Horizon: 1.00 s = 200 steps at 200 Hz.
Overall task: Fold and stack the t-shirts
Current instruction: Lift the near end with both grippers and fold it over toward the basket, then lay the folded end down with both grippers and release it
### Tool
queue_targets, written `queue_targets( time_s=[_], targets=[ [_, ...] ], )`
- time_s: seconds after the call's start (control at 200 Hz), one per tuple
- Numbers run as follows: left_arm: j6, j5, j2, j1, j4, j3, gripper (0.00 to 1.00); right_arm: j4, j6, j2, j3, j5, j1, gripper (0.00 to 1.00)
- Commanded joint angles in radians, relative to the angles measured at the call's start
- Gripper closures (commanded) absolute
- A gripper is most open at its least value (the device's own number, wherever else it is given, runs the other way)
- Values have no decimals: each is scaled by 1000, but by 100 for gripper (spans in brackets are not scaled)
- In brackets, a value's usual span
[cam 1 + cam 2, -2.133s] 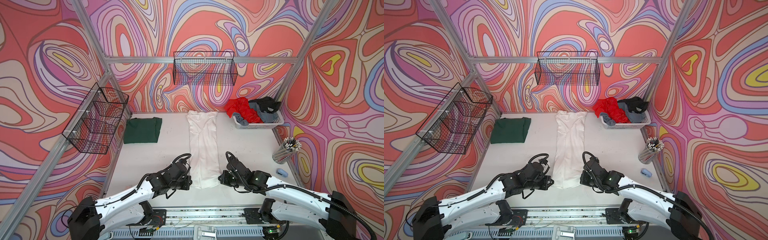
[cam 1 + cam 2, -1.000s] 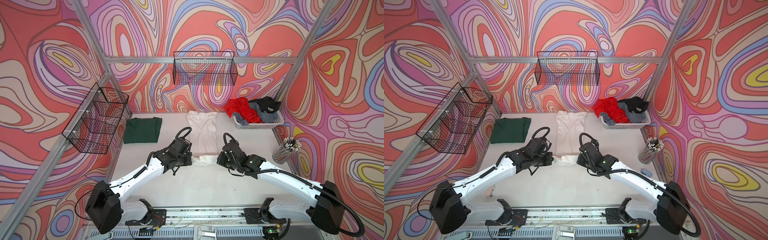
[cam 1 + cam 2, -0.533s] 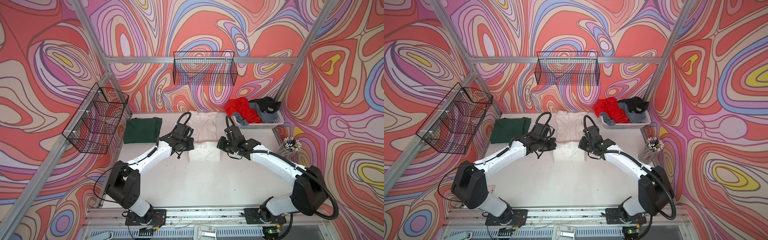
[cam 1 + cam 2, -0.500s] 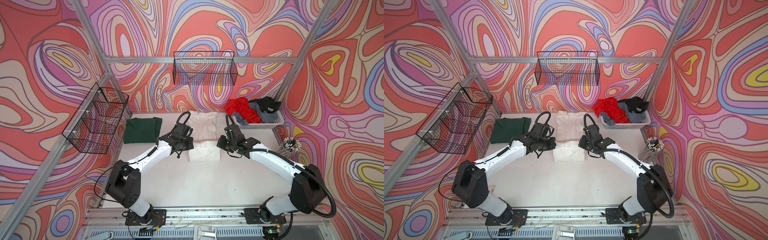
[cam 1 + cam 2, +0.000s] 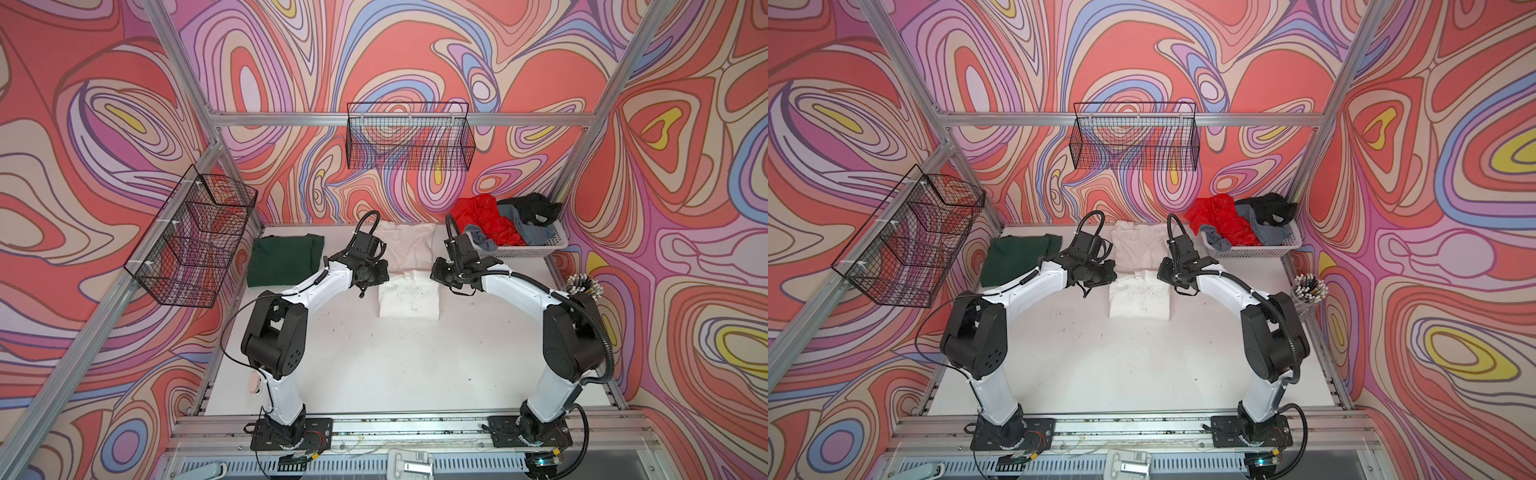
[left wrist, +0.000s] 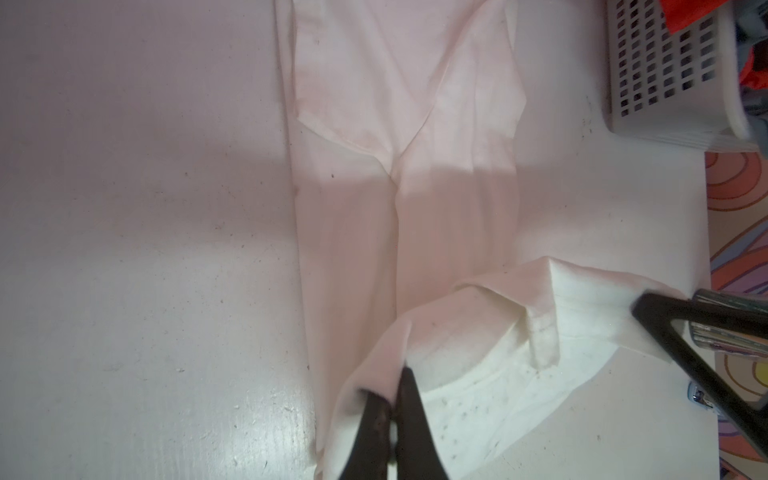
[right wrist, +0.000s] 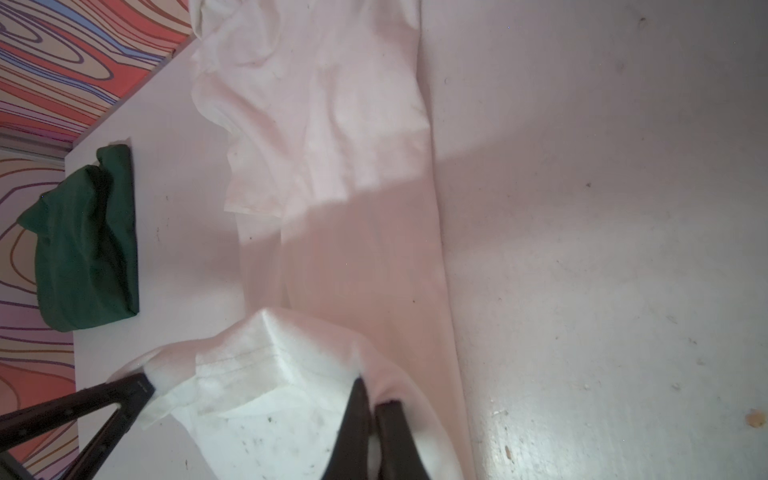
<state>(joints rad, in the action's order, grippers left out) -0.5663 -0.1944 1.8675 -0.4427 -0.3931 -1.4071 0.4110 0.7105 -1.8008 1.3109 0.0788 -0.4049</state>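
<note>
Top views, both, show the soft white cotton t-shirt laid as a long strip at the back-centre of the white surface, its near end doubled back over itself. The left jaws and the right jaws flank the raised hem, one at each corner, each clamped shut on white cloth. A folded dark green t-shirt lies well apart to the left. The white perforated plastic basket holding red, grey and black shirts sits near the right jaws. Swing wide on that side and you could knock the basket.

Left wrist view: the left jaws pinch only a thin edge of the hem, and the cloth sags in a loose pouch toward the right jaws at the other corner. You risk that edge slipping free under any tug, and the slack in the middle may land as a crease.

Right wrist view: the right jaws are closed on a bunched corner, with the left jaws gripping the opposite one. If one side leads, your fold will likely set down skewed. A low carry could drag the layer beneath out of line. Letting go short of the collar would leave an uneven rectangle, poor footing for stacking.
</note>
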Motion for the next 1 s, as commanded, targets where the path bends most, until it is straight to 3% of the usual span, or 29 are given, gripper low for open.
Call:
queue_targets(
  time_s=[0.0, 0.736, 0.997],
  targets=[
    [34, -8, 47, 13, -19, -63, 100, -24, -14, -38, 42, 15, 14, 100],
    [82, -85, 259, 60, -37, -231, 100, -35, -21, -223, 129, 124, 80, 100],
    [72, -92, 274, 75, -16, -230, 100, -39, -44, -264, 164, 151, 96, 100]
  ],
)
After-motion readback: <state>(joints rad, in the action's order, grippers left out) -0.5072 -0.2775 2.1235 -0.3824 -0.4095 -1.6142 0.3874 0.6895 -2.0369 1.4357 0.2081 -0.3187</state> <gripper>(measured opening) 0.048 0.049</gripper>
